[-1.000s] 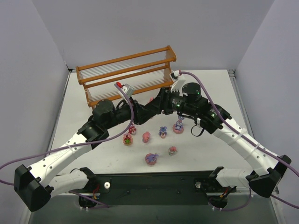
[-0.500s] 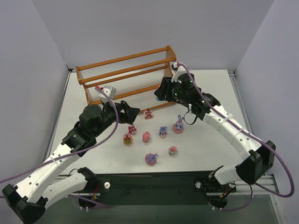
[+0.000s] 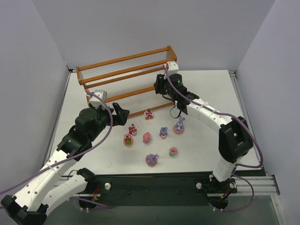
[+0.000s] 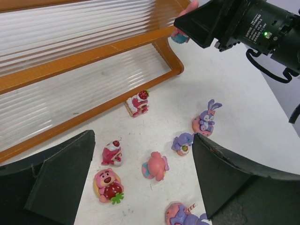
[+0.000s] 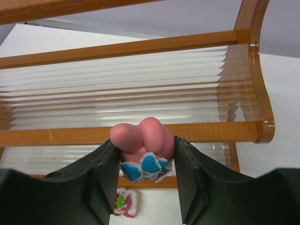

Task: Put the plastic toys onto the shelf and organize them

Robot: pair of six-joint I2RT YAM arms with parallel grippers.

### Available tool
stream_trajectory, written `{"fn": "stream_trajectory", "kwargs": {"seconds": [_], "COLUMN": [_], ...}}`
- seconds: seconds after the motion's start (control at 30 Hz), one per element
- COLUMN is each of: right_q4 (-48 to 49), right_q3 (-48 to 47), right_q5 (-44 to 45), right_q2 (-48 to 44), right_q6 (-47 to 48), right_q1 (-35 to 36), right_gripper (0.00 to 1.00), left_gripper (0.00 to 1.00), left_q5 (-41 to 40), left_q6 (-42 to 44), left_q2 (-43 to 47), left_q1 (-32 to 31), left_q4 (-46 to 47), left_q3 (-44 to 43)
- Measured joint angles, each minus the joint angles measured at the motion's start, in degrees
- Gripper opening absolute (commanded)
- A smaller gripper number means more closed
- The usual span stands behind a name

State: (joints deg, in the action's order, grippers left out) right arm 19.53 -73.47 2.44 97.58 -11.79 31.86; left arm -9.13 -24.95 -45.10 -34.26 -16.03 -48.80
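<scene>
Right claw: your right gripper (image 5: 144, 157) is clenched on the pink figurine (image 5: 141, 138), which is pinched between both fingers.
Figurine position: just in front of a front rail of the shelf (image 5: 211, 132), near its right end.
Figurine axis: upright, with pink lobes up and blue bows down.
Left claw: your left gripper (image 4: 145, 140) gapes wide and holds nothing, above loose toys (image 4: 154, 166) on the table (image 4: 234, 93).

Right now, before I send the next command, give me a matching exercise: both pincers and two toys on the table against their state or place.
Column 1
1 left pincer
2 right pincer
3 strawberry cake toy
4 purple bunny toy

Column 2
A shut on a pink toy with a blue bow, at the shelf
B on the table, just in front of the shelf's bottom rail
C open and empty, above the table
D on the table, farther from the shelf, on a pink base

Pairs: 1-C, 2-A, 3-B, 4-D
</scene>
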Motion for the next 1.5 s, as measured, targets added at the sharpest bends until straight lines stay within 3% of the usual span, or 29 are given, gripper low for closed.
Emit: {"fn": "stream_trajectory", "kwargs": {"seconds": [0.5,0.93,1.13,1.5], "right_q4": [16.15,21.16,22.34,22.32], "right_q3": [0.68,-0.5,-1.49,-1.99], "right_q5": [7.91,10.43,11.47,11.98], "right_q2": [8.24,11.61,12.94,13.46], "right_q6": [-0.17,-0.61,-0.61,-1.44], "right_q1": [-1.14,-2.01,-2.21,-2.21], "right_gripper": [0.0,0.03,0.12,0.4], "left_gripper": [0.95,0.95,0.95,0.95], "left_q5": [-0.61,-0.98,-1.18,-1.2], "left_q6": [0.0,0.0,-0.02,0.02], "left_q2": [0.63,0.2,-0.42,-0.87], "left_q1": [0.61,0.63,0.72,0.94], "left_q4": [2.95,4.13,4.31,4.66], "left_q3": [5.11,5.95,6.47,6.49]}}
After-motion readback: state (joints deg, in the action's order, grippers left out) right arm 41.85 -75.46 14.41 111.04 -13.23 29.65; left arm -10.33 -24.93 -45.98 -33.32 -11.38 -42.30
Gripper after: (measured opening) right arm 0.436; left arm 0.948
